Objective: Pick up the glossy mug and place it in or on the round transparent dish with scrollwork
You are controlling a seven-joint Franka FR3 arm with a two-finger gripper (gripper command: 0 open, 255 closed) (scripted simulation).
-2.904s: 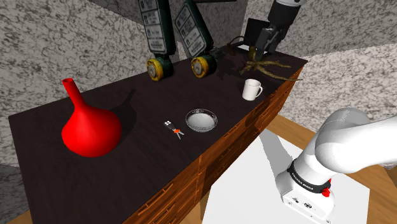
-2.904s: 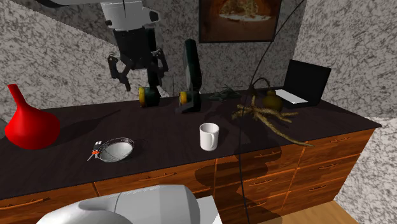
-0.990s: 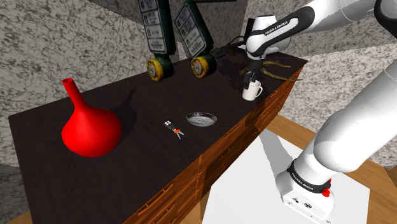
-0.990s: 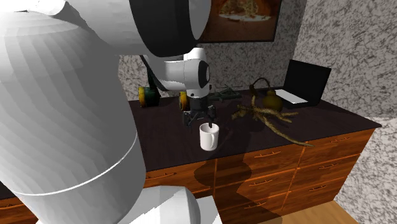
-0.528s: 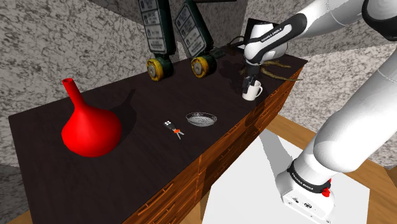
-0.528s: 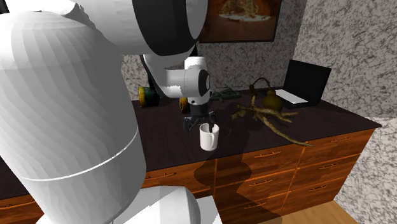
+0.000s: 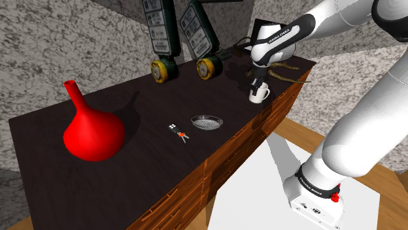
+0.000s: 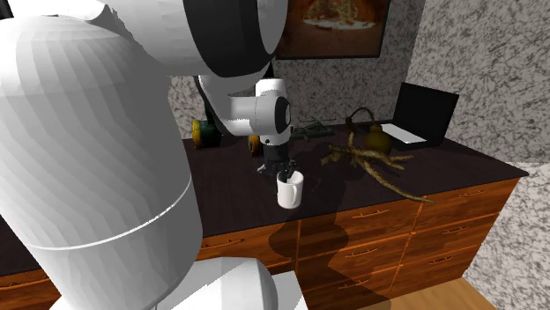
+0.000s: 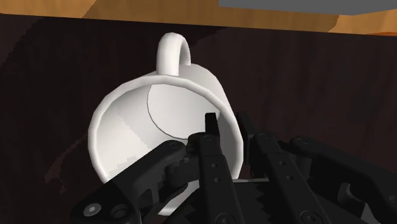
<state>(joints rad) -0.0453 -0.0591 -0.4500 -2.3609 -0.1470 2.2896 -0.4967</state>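
Pincer (image 7: 257, 85) is down on the white mug (image 7: 260, 95), one black finger inside the rim and the other outside, clamped on the wall, and the mug stands upright on the dark surface (image 7: 150, 157) near its front edge, handle pointing away from the pincer! The round clear dish (image 7: 206, 121) sits well apart toward the shoulder view's left, small keys (image 7: 179, 134) just beside it and a big red vase (image 7: 91, 131) further along. Wooden drawer fronts (image 8: 370, 247) run below the top. A gnarled root (image 8: 375, 163) and an open laptop (image 8: 419, 113) lie beyond the mug, with speckled grey walls (image 7: 52, 39) around and an orange wood floor (image 7: 307, 140)
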